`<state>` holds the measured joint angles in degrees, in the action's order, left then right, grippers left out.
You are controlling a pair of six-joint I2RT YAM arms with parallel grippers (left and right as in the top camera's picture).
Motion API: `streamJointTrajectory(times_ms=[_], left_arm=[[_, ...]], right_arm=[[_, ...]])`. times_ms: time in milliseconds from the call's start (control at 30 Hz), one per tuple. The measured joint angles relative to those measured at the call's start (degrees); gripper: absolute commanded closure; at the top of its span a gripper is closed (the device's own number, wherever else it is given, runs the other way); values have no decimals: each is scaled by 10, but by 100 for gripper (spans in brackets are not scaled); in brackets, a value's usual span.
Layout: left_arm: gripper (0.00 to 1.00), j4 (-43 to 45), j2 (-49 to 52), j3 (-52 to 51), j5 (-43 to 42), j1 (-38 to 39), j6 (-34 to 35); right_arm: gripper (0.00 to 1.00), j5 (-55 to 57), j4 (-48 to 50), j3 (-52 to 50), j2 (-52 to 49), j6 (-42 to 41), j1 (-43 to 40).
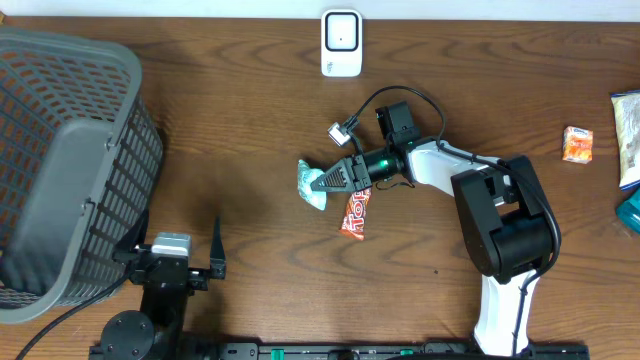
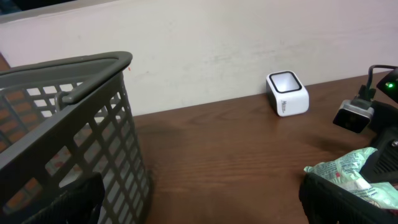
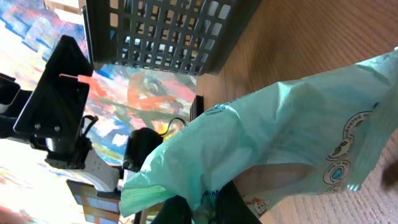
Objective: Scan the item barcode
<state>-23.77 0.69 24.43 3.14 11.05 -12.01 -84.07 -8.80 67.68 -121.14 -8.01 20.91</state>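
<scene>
**Q:** What is in view, going left to right?

**A:** A grey mesh basket [image 1: 70, 160] sits on a dark wooden table [image 1: 240, 110], close against the outer side of the left fingers [image 1: 216, 245]. Those fingers are spread wide and hold nothing. Well off to their right is a pale green packet [image 1: 312, 188], the item to be scanned. The right fingers [image 1: 338, 178] are clenched on its near edge, and most of the crinkled film sticks out past their tips.

**Q:** Anything else near that grip?

**A:** A red-orange bar [image 1: 355, 212] lies flat just under and behind the right fingers, and they are not gripping it. A white scanner [image 1: 341, 43] stands well beyond them at the far edge of the table. Far out behind the right arm is a small orange packet [image 1: 577, 144].

**Q:** How far along is the scan?

**A:** I judge it early to middle. The item is secured, which is the first step. It is well apart from the scanner, so it has not been presented. I cannot make out a barcode on the film (the right wrist view shows only round printed seals). The packet has yet to be carried to the scanner and turned so that its code faces the window. I cannot tell whether it is lifted clear of the table.
</scene>
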Motion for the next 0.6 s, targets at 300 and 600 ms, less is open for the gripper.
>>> streamJointTrajectory(times_ms=[300,600], left_arm=[[0,0,0,0,0,0,0],[0,0,0,0,0,0,0]], right_arm=[[99,-22,1,0,0,33,0],[99,-28,1,0,0,84,0]])
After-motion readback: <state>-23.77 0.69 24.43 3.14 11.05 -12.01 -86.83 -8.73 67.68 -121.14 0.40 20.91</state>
